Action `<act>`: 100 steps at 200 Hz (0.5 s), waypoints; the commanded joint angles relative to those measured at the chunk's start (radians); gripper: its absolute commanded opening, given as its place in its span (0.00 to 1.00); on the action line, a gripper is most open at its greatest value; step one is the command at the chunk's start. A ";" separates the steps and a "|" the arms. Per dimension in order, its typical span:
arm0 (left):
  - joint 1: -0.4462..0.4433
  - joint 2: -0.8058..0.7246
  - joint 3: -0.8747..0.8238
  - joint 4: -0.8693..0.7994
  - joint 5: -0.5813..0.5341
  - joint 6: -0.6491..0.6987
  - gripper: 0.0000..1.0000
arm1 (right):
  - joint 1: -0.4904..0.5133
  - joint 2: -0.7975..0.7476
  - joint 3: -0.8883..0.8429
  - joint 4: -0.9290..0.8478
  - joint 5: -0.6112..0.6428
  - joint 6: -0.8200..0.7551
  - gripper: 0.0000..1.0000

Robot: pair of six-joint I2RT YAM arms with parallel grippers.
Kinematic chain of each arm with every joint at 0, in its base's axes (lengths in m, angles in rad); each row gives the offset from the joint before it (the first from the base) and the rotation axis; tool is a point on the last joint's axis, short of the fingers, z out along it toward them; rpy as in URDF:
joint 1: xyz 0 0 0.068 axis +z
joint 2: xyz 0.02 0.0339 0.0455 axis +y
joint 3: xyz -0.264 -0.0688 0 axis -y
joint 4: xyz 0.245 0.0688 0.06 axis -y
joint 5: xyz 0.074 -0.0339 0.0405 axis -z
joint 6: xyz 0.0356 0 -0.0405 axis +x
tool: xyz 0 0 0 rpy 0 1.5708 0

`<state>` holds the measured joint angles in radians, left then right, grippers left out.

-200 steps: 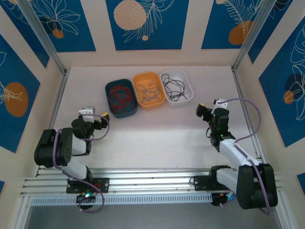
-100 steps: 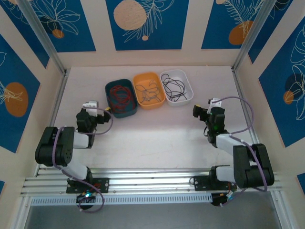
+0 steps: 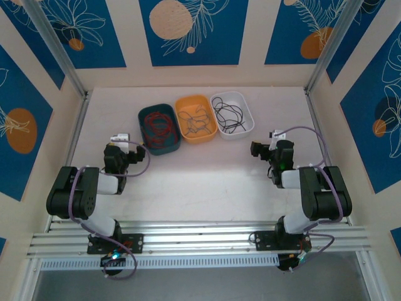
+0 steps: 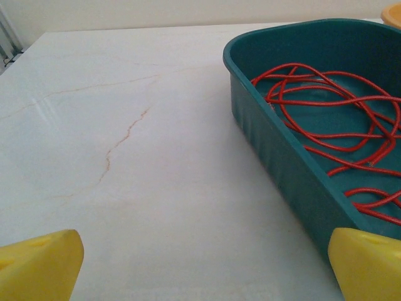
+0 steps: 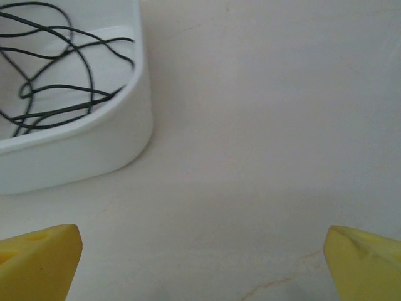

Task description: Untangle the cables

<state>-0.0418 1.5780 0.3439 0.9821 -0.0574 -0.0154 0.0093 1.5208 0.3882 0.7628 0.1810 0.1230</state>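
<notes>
Three loose heaps lie sorted by colour: red cables (image 3: 159,127) in the teal bin (image 3: 143,119), grey cables (image 3: 195,120) in the orange bin (image 3: 196,99), and black cables (image 3: 229,115) in the white bin (image 3: 232,95). The bins stand side by side, touching, toward the far middle of the bench (image 3: 207,175), teal on the left and white on the right. Each heap is a tangle of overlapping loops lying inside its own bin. From the left wrist, the red cables (image 4: 326,119) curl across the floor of the teal bin (image 4: 276,157), whose near wall runs down to just beside one yellow fingertip. The left hand (image 3: 135,152) sits low, near the teal bin's near left corner, and its fingers (image 4: 37,263) are spread wide with bare bench between them, so it is released and empty. From the right wrist, the black cables (image 5: 56,81) lie in the white bin (image 5: 81,150), whose rounded corner shows at the upper left. The right hand (image 3: 255,149) sits to the near right of the white bin, apart from it, and its fingers (image 5: 366,263) are likewise spread wide and grasp nothing.
</notes>
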 commanded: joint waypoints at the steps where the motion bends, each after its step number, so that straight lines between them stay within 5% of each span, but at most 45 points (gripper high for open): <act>1: -0.001 -0.015 0.007 0.003 -0.009 0.025 1.00 | -0.040 0.004 0.032 0.038 -0.212 -0.026 0.99; 36: 0.000 -0.016 0.006 0.004 -0.009 0.024 1.00 | -0.049 0.002 0.018 0.064 -0.276 -0.041 0.99; 61: -0.001 -0.016 0.007 0.003 -0.009 0.024 1.00 | -0.016 0.002 0.031 0.038 -0.143 -0.031 0.99; 100: -0.001 -0.015 0.006 0.004 -0.007 0.025 1.00 | -0.017 0.002 0.034 0.033 -0.144 -0.030 0.99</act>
<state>-0.0418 1.5784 0.3439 0.9787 -0.0574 -0.0086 -0.0101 1.5208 0.3985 0.7921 0.0185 0.1047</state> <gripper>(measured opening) 0.998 0.990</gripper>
